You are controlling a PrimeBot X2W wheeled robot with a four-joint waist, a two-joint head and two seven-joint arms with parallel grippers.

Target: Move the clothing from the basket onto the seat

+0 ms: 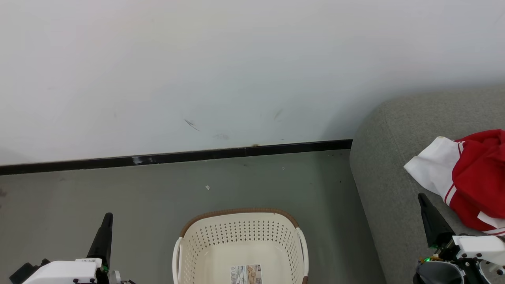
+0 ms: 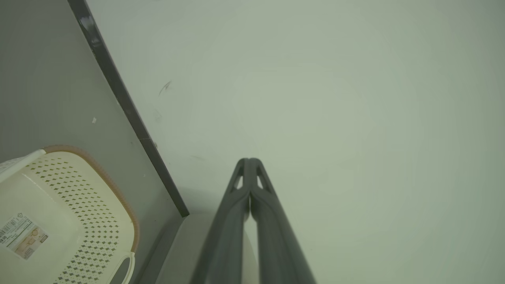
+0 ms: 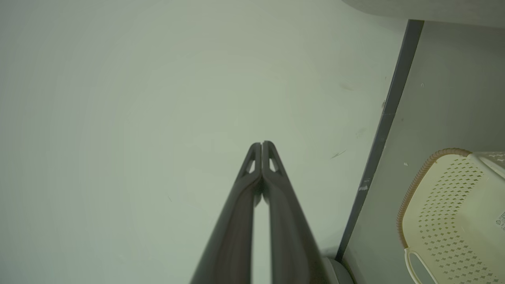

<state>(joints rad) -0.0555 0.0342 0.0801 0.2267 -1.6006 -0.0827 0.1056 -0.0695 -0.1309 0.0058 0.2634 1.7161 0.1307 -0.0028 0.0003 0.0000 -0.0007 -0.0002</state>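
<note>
A cream perforated plastic laundry basket (image 1: pixel 237 232) with a brown woven-look rim and white side handles stands on the grey-green floor (image 1: pixel 118 189), near the middle of the scene. Its near part is cut off by the bottom of the head view. A printed paper label (image 1: pixel 246 274) lies flat on the basket's bare bottom. Beyond the basket, a black skirting strip (image 1: pixel 197 154) runs along the foot of a pale, lightly scuffed wall (image 1: pixel 236 59). To the right is a large grey fabric-upholstered sofa (image 1: pixel 388 157) with a rounded corner. On it lies the clothing (image 1: pixel 479 177), a crumpled red sports garment with white trim and thin stripes, running out past the right edge of the view. The left claw (image 1: pixel 107 219), with long dark fingers on a white wrist, sits at the near left, well apart from the basket's left handle. In the left wrist view the left claw (image 2: pixel 249 161) is clenched, its tips pressed together with nothing between them and pointing at the wall, and the basket (image 2: pixel 83 205) is to the side. The right claw (image 1: pixel 422 198) stands over the sofa, just left of the garment's white edge. In the right wrist view the right claw (image 3: pixel 261 145) is likewise clenched on nothing and faces the wall, with the basket (image 3: pixel 446 205) off to one side.
</note>
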